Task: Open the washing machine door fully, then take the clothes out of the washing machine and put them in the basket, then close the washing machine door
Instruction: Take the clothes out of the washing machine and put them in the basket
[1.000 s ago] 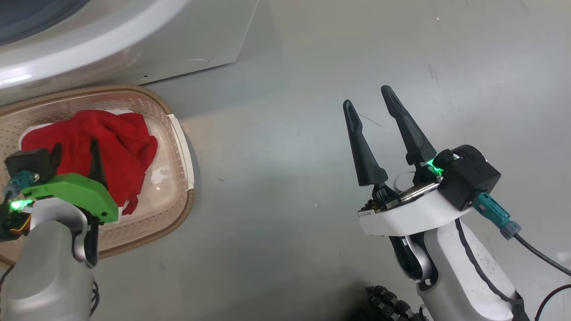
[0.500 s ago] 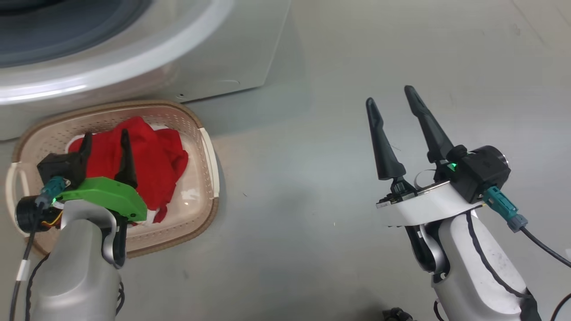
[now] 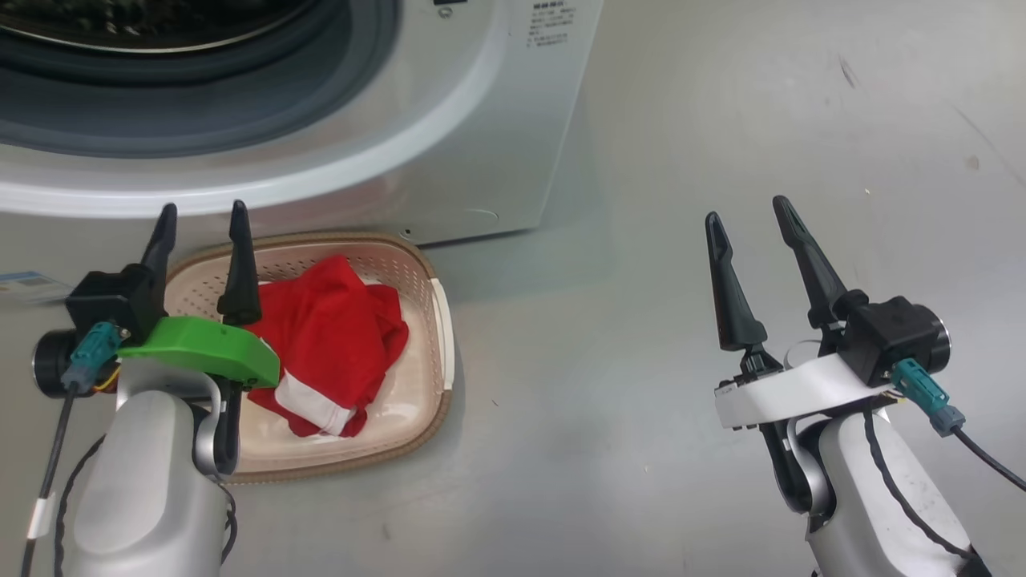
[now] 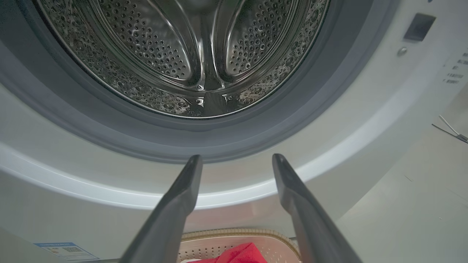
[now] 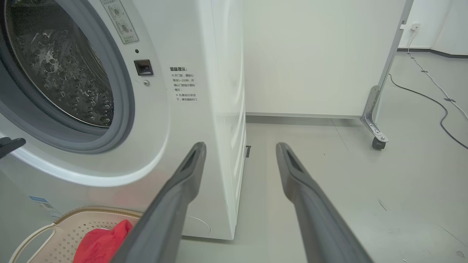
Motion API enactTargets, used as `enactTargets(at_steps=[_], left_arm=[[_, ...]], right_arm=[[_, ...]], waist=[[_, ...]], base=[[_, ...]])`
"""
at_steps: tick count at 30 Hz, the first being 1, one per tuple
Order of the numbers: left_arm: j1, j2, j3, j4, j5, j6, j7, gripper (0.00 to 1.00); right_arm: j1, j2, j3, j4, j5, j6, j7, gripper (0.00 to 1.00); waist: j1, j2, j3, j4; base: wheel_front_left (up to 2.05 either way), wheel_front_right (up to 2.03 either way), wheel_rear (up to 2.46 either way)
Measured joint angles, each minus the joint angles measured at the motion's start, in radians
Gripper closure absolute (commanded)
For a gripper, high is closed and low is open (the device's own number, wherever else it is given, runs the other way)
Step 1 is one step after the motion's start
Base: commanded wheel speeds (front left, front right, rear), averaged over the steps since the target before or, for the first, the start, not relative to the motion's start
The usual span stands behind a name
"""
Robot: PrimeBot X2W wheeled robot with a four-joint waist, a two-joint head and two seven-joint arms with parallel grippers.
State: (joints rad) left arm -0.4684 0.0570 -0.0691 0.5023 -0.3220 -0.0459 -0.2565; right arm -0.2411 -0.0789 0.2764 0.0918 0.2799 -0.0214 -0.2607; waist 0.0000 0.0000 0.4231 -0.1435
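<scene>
Lengthwise, basket (image 3: 401, 268) parallels washing machine (image 3: 497, 136).

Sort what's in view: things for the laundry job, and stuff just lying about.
For the job: washing machine; clothes, lying in the basket; left gripper and right gripper, both open.
Lying about: black floor cable; castor under a white partition.

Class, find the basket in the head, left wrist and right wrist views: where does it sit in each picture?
Head view: the basket lies lower left, in front of the washing machine.
Left wrist view: the basket is at bottom centre.
Right wrist view: the basket is in the bottom left corner.
Shared landmark: the red clothes inside it.
</scene>
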Motion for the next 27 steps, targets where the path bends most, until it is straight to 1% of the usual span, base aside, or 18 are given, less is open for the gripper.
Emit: enactTargets(at_steps=[4,10,17,27], left_arm=[[0.025,0.0,0.008,-0.083,0.008,0.0,0.0,0.0],[0.108,-0.001,0.007,-0.159,0.035,0.0,0.0,0.0],[0.223,-0.002,-0.003,-0.205,0.049,0.002,0.0,0.0],[0.394,-0.006,-0.031,-0.256,0.048,0.023,0.0,0.0]], right_arm=[[0.025,0.0,-0.008,0.01,-0.002,0.0,0.0,0.0],[0.07,0.0,-0.016,0.025,-0.011,0.001,0.0,0.0],[0.129,0.002,-0.019,0.041,-0.011,0.002,0.0,0.0],[0.223,0.008,-0.025,0.045,-0.011,0.002,0.0,0.0]], waist=[[0.0,0.0,-0.05,0.024],[0.0,0.0,-0.125,0.053],[0.0,0.0,-0.214,0.076],[0.0,0.0,-0.328,0.086]], base=[[0.0,0.0,0.0],[0.0,0.0,0.0],[0.0,0.0,0.0],[0.0,0.0,0.0]])
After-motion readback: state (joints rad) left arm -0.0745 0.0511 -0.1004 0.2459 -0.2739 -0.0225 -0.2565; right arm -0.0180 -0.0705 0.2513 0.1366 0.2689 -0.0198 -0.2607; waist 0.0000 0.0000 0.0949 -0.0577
